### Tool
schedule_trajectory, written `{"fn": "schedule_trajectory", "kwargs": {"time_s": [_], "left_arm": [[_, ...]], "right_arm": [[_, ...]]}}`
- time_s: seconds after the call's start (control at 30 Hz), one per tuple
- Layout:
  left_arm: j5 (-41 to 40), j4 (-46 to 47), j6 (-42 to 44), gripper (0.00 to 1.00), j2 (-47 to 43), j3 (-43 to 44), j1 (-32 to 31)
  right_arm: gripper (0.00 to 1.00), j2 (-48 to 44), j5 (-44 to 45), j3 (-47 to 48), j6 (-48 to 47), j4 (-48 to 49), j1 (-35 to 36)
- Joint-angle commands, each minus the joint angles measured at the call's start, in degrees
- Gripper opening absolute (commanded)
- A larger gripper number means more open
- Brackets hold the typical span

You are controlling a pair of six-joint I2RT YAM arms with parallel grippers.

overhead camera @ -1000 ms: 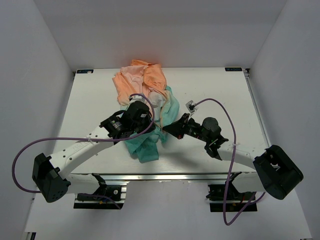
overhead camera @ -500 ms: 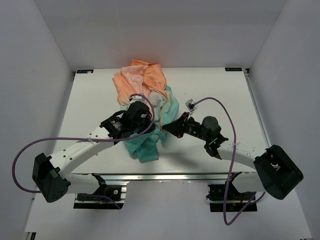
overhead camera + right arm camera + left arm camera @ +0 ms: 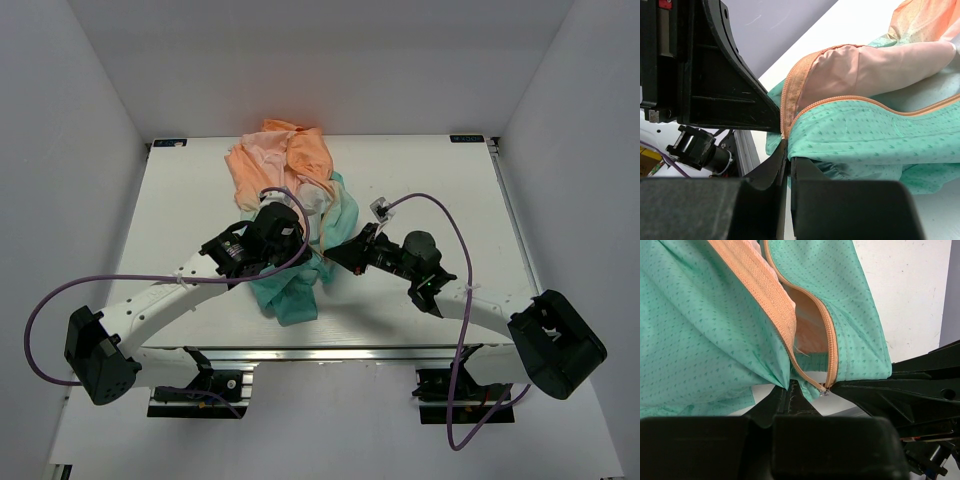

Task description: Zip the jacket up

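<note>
The jacket (image 3: 285, 165) lies crumpled mid-table, orange-peach at the far end and teal (image 3: 290, 295) at the near end. My left gripper (image 3: 312, 262) and right gripper (image 3: 335, 258) meet tip to tip at its teal hem. In the left wrist view the left gripper (image 3: 790, 387) is shut on teal fabric beside the orange zipper (image 3: 832, 350). The metal slider (image 3: 825, 390) sits at the zipper's bottom end, next to the right fingers (image 3: 890, 390). In the right wrist view the right gripper (image 3: 788, 150) is shut on the hem below the zipper tape (image 3: 790, 95).
The white table (image 3: 180, 190) has white walls on three sides. An aluminium rail (image 3: 330, 352) runs along its near edge. Purple cables (image 3: 440, 210) loop over both arms. The left finger (image 3: 725, 85) fills the left of the right wrist view.
The right wrist has shifted slightly left and away. The left arm and the jacket look the same.
</note>
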Motion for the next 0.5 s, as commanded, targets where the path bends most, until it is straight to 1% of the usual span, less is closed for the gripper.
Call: {"fn": "schedule_trajectory", "kwargs": {"time_s": [0.0,0.47], "left_arm": [[0.3,0.6,0.3,0.00,-1.0,-0.6,-0.2],[0.2,0.6,-0.1,0.00,-2.1,-1.0,-0.3]], "right_arm": [[0.00,-2.0,0.6,2.8,-1.2,1.4,0.4],[0.00,-3.7,-0.8,1.7,-1.2,-1.8,0.4]]}}
